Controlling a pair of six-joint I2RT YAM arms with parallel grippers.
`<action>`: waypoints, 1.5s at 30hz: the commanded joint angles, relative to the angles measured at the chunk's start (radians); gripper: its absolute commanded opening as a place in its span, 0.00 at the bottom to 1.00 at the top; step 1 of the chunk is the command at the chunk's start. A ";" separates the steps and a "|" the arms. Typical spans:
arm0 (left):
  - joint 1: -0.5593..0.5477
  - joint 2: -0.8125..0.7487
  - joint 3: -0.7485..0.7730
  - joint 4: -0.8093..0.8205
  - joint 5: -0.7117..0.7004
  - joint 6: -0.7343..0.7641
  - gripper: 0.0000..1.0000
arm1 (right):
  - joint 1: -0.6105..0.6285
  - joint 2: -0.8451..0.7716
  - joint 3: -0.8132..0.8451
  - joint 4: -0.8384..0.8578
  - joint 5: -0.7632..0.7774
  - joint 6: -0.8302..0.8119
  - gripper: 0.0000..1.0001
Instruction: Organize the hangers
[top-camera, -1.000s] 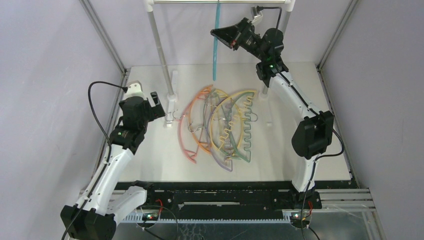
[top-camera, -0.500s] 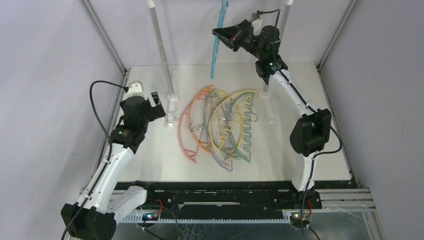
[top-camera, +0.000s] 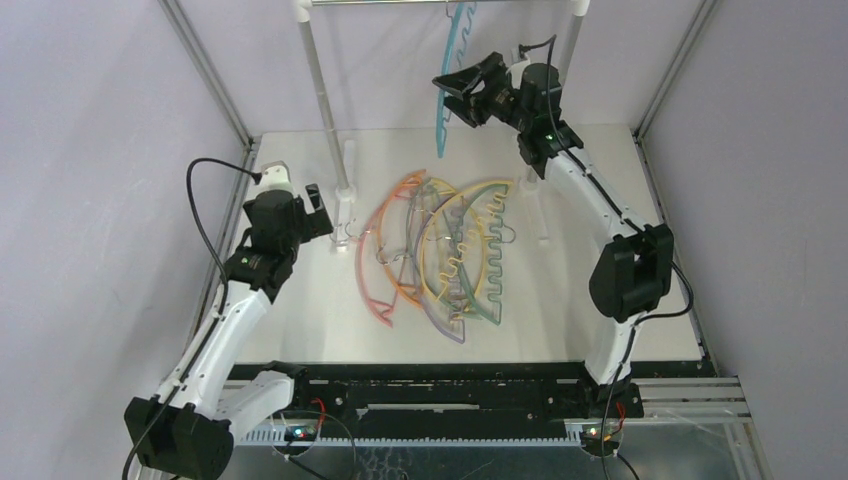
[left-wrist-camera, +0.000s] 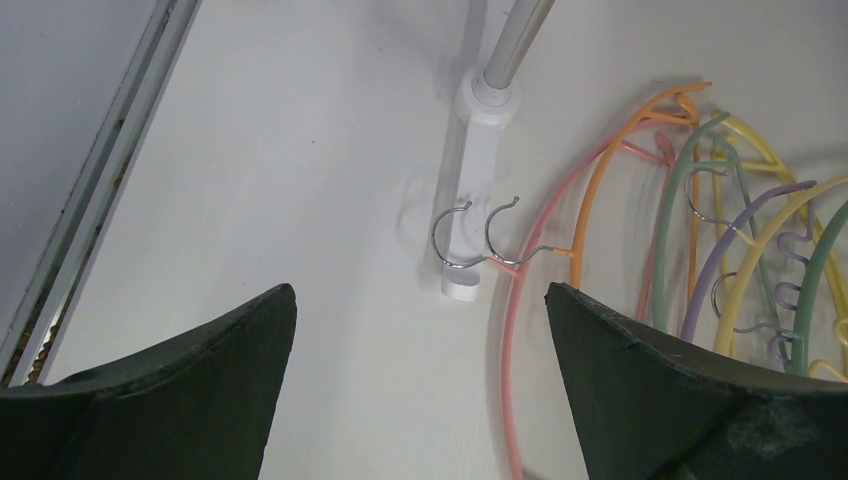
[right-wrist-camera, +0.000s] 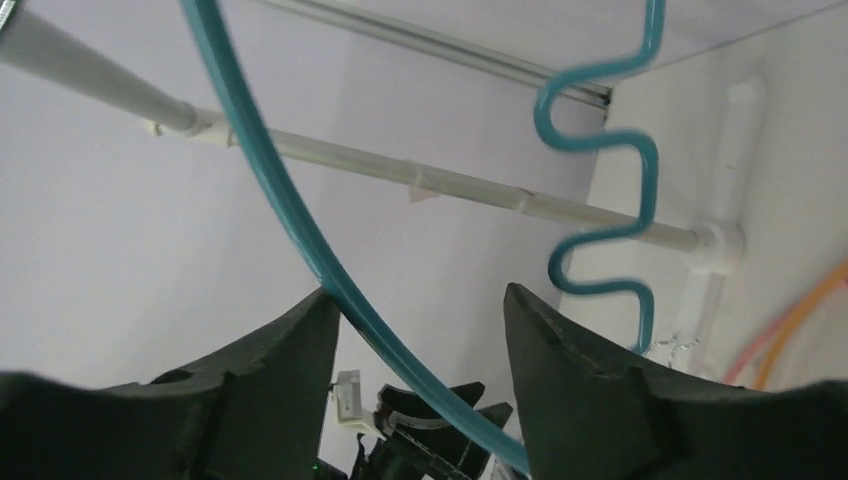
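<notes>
Nearest, the left gripper (left-wrist-camera: 417, 295) hovers over the table (left-wrist-camera: 250, 150) with its jaws wide apart and nothing between them, beside the loose hangers (top-camera: 440, 260) lying overlapped mid-table. Farther back, the right gripper (right-wrist-camera: 420, 292) also has its jaws apart, one on either side of the teal hanger (right-wrist-camera: 290, 210). That hanger seems to hang from the top of the rail frame (top-camera: 322, 100), its curved arm close against one finger. The step looks like letting go. Doing it well means keeping the jaws spread and backing straight out along the fingers, so neither snags the arm or the wavy bar and tips the hook off. Half a second ago those jaws were pinched on the hanger, which leaned edge-on; now it is freed and faces round. The left arm and the pile look unchanged.
</notes>
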 joint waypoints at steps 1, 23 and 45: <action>-0.001 0.013 0.022 0.043 0.006 0.013 0.99 | -0.017 -0.126 -0.067 -0.048 0.029 -0.089 0.73; 0.000 0.052 0.003 0.093 0.019 -0.044 1.00 | 0.255 -0.608 -0.554 -0.664 0.508 -1.032 0.94; -0.001 -0.005 -0.049 0.054 0.062 -0.072 0.99 | 0.511 -0.321 -0.689 -0.438 0.508 -0.966 0.79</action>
